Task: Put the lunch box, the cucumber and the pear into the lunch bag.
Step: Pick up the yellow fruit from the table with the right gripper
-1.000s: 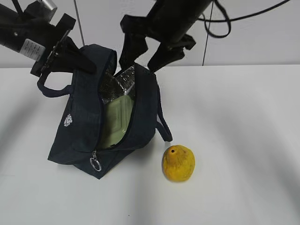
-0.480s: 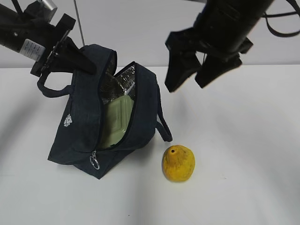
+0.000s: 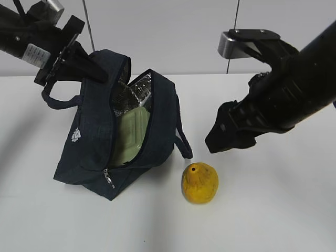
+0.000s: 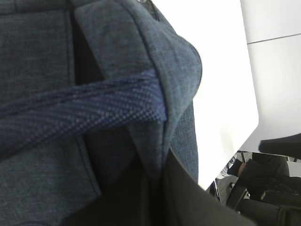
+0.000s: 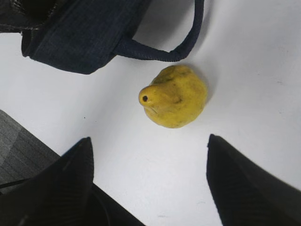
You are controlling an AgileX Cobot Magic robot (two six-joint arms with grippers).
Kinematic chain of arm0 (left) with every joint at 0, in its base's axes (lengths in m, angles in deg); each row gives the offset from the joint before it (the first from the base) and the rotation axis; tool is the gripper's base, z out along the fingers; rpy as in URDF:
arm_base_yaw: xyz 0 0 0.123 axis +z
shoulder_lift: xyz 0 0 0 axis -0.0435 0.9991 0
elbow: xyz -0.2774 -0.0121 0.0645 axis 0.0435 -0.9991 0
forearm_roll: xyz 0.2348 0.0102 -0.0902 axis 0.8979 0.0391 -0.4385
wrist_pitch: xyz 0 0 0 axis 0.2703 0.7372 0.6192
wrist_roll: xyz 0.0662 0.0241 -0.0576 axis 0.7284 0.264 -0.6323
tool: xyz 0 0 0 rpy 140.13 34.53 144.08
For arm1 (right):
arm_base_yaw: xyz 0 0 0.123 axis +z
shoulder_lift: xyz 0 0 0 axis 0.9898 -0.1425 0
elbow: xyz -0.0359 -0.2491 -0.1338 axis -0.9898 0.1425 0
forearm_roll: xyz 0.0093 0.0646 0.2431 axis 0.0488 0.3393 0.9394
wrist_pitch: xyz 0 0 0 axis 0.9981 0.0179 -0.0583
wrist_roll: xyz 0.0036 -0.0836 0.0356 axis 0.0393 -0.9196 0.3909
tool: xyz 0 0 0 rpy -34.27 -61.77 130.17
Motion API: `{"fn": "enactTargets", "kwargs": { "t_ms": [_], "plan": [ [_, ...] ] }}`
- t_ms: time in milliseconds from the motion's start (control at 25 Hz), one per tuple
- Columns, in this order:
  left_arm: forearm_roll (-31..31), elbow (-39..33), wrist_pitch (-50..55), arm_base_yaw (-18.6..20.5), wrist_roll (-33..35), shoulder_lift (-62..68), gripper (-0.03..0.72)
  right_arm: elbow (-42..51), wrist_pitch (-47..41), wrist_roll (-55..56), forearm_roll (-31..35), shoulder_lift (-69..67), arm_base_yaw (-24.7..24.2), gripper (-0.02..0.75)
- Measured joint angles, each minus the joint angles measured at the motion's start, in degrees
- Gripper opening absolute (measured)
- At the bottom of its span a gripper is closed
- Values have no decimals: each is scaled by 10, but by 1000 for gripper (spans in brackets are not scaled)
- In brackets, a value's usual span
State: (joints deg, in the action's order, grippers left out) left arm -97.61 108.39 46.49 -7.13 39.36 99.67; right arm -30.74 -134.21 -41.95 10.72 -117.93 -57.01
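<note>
The navy lunch bag (image 3: 89,136) stands open on the white table, silver lining showing. The lunch box (image 3: 131,134) with its sage-green lid stands inside it. My left gripper (image 3: 86,68) is shut on the bag's upper left rim by the handle and holds it up; navy fabric (image 4: 56,61) fills the left wrist view. The yellow pear (image 3: 199,182) lies on the table right of the bag. My right gripper (image 3: 226,139) is open and empty, above and just right of the pear (image 5: 175,96), which lies beyond the fingertips (image 5: 149,140). The cucumber is not visible.
The bag's right loop handle (image 5: 160,52) lies on the table close to the pear. The zipper pull (image 3: 108,180) hangs at the bag's lower front corner. The white table (image 3: 273,210) extends right and forward.
My right arm has moved from above the bag's opening rightward and down to hover over the pear, still open. The left gripper and the bag have stayed in place.
</note>
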Motion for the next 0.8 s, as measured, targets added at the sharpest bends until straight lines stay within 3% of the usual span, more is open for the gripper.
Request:
{"fn": "enactTargets", "kwargs": {
  "t_ms": [320, 800],
  "plan": [
    [0, 0, 0, 0, 0, 0, 2, 114, 142, -248, 138, 10, 0, 551],
    [0, 0, 1, 0, 2, 0, 2, 133, 192, -335, 158, -70, 0, 552]
  ]
}}
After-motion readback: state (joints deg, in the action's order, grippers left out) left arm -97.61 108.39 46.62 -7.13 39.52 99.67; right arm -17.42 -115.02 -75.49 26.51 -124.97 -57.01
